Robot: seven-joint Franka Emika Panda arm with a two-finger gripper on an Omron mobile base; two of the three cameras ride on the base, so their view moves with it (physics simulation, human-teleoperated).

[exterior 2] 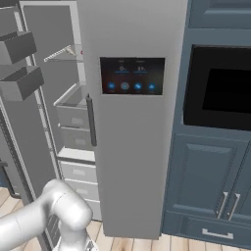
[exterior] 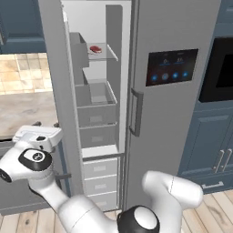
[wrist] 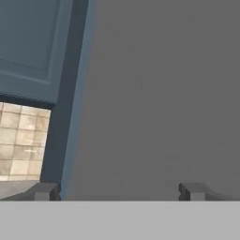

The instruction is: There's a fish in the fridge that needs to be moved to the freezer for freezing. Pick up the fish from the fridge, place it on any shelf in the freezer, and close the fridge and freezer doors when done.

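Kitchen with blue cabinets and a plank floor: tall grey unit, freezer door open, fridge door shut.
Item: a small red piece lies on the glass shelf inside the freezer, upper centre of the left base view. It is probably the fish, but too small to be sure. Judged light, soft and slippery, it is best pinched across the thick middle. The gripper is spread wide and empty, facing a flat grey panel that is likely the freezer door. The door is judged stiff, hinged and weighty, best pushed on its flat face near the free edge.
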